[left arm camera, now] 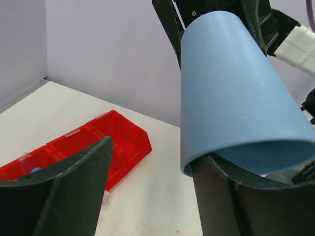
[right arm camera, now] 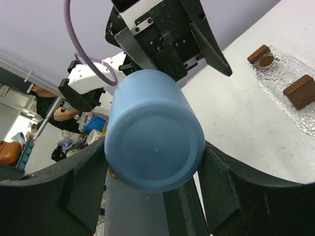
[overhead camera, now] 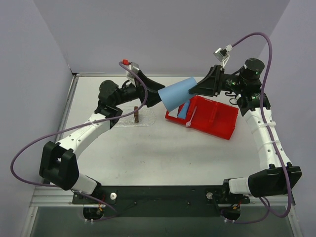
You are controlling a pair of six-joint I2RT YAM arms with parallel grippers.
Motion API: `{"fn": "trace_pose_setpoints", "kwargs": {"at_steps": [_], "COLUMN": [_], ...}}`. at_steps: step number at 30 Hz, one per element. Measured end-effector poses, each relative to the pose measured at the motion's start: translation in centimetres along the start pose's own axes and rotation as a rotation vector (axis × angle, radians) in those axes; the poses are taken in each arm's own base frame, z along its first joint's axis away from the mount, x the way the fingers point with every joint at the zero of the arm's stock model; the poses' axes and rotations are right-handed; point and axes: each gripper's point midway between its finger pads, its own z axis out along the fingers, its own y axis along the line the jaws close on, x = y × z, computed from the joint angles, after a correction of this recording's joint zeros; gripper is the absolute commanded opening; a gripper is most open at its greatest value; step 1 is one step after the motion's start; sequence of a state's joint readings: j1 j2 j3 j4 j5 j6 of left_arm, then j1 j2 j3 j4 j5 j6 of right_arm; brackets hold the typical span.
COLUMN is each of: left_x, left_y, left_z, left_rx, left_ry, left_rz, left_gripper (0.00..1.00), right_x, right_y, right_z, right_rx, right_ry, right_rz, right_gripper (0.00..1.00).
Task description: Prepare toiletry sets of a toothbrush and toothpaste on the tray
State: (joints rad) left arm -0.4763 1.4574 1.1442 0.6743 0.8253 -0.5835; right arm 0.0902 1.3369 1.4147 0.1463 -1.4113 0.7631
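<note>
Nearest to us, the two arm bases sit at the edge of the counter [overhead camera: 163,158].

Further in, on the left half, the tray [overhead camera: 129,121] lies flat. It is clear and bumpy, with a brown block [overhead camera: 136,114] standing on it. From the right wrist we see two such blocks on it.

To the right of the tray, and apart from it, stands the red bin [overhead camera: 222,118]. In its middle compartment we find the toothbrush [overhead camera: 190,117], a thin white stick whose near end pokes over the bin's wall. The blue toothpaste [overhead camera: 182,110] lies just beside it in the left compartment.

Above the bin's far left corner the blue cup [overhead camera: 177,94] hangs in the air on its side. It is tilted, with its mouth toward the left arm and its base toward the right arm.

The right gripper [right arm camera: 152,147] has its fingers [right arm camera: 74,187] clamped on the base end of the cup, one on each side.

The left gripper [left arm camera: 150,155] faces the cup's mouth with its fingers [left arm camera: 74,191] spread wide. One of them reaches just inside the rim.
</note>
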Motion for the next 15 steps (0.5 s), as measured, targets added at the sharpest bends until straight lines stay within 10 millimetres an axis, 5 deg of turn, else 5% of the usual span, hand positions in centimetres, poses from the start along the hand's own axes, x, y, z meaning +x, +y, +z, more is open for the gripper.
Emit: {"fn": "trace_pose_setpoints", "kwargs": {"at_steps": [9, 13, 15], "left_x": [1.1, 1.5, 1.6], "left_y": [-0.7, -1.4, -1.6], "left_z": [0.8, 0.9, 0.9], "left_rx": [0.049, 0.072, 0.08], "left_ry": [-0.01, -0.019, -0.023], "left_rz": [-0.122, -0.168, -0.173], "left_gripper": [0.31, 0.0, 0.0], "right_x": [0.6, 1.0, 1.2], "right_y": [-0.8, -1.2, -1.4], "right_z": [0.3, 0.3, 0.3], "right_rx": [0.01, 0.015, 0.02], "right_ry": [0.003, 0.008, 0.013], "right_rz": [0.004, 0.016, 0.032], "right_gripper": [0.0, 0.01, 0.1]}}
